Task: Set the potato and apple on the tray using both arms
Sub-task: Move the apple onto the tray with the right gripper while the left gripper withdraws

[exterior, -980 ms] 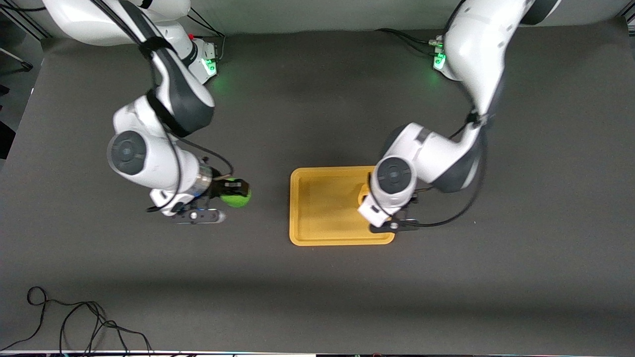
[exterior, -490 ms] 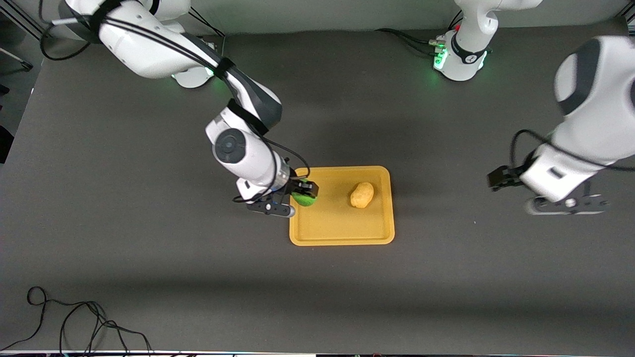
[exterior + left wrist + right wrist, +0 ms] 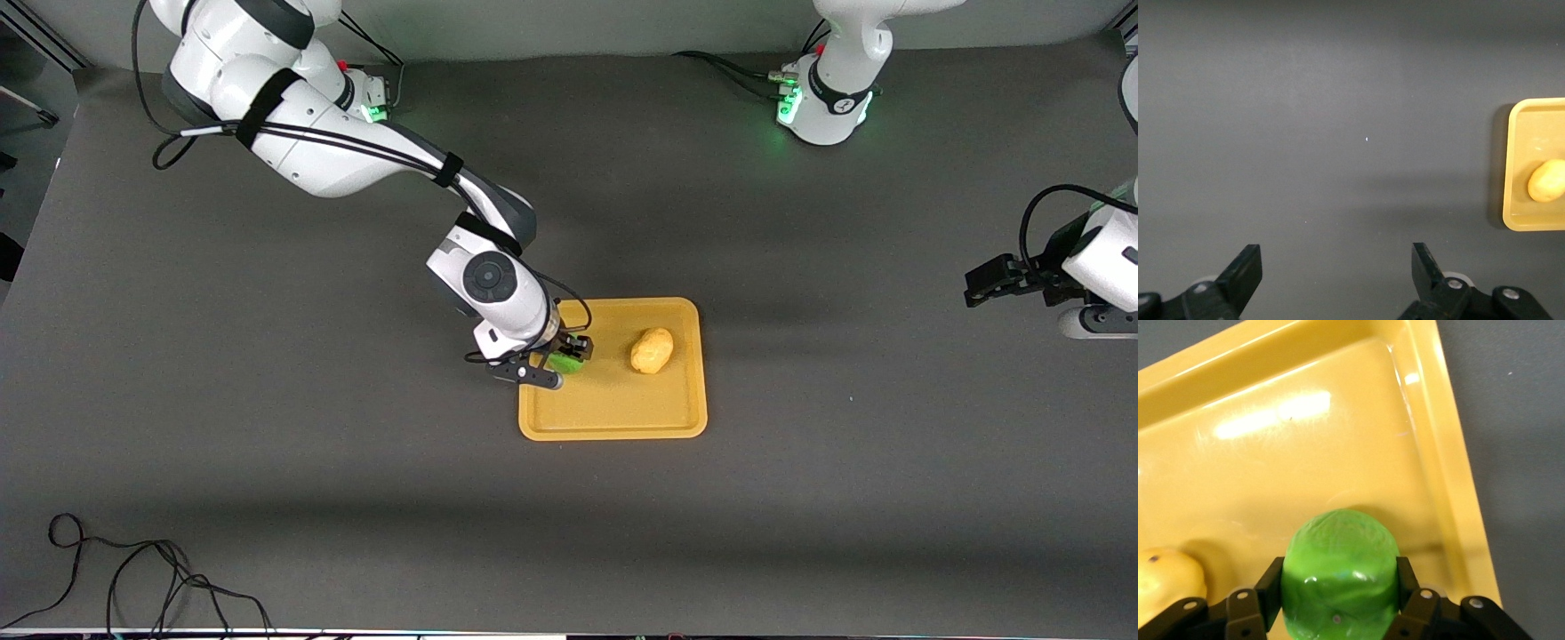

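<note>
The yellow-orange tray [image 3: 613, 418] lies mid-table. The tan potato [image 3: 652, 350] rests on it toward the left arm's end; it also shows in the left wrist view [image 3: 1546, 181] and the right wrist view [image 3: 1165, 583]. My right gripper [image 3: 569, 356] is shut on the green apple [image 3: 565, 363], low over the tray's end toward the right arm; the right wrist view shows the apple [image 3: 1340, 577] between both fingers over the tray floor [image 3: 1305, 473]. My left gripper [image 3: 1000, 283] is open and empty over bare table at the left arm's end, its fingers [image 3: 1245, 270] wide apart.
A black cable [image 3: 133, 578] lies coiled on the table near the front camera at the right arm's end. The two arm bases [image 3: 822, 98] stand along the table's edge farthest from the front camera. The tray shows at the frame edge in the left wrist view [image 3: 1528, 127].
My right gripper carried the apple from the table to over the tray. My left gripper let go of the potato on the tray and swung away to the left arm's end.
</note>
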`<state>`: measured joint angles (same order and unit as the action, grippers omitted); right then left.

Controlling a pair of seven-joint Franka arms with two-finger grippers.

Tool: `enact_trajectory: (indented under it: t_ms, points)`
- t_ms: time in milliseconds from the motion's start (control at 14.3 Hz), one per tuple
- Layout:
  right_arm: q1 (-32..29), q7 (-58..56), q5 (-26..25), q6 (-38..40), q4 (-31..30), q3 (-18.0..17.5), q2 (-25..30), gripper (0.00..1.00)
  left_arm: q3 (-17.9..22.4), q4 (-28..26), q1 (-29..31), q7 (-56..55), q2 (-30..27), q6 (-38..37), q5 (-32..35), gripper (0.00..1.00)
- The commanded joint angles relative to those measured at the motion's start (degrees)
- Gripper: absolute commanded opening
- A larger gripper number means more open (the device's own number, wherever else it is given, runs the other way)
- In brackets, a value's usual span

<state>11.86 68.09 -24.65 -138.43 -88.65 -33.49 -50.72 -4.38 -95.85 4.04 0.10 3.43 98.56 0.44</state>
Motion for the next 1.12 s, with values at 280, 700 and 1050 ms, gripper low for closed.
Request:
enact_trajectory:
  t_ms: [280,700,1050]
  points:
    - [0.0,2.0,-1.8,1.3,3.3,-0.8,-0.8,1.0,-0.3,-2.2,-0.1,1.3,-1.5,1.9,-0.7,1.0]
    - [-6.8,1.0,-1.5,15.4,3.4,-8.7,8.7,1.0,-0.3,-3.3,1.7,7.1,-1.8,1.6,-0.9,1.0]
    - [-10.3,-24.0,13.7,26.6,2.9,0.2,22.0,1.0,-0.3,-5.0,2.1,7.7,-2.3,1.4,-0.9,1.0]
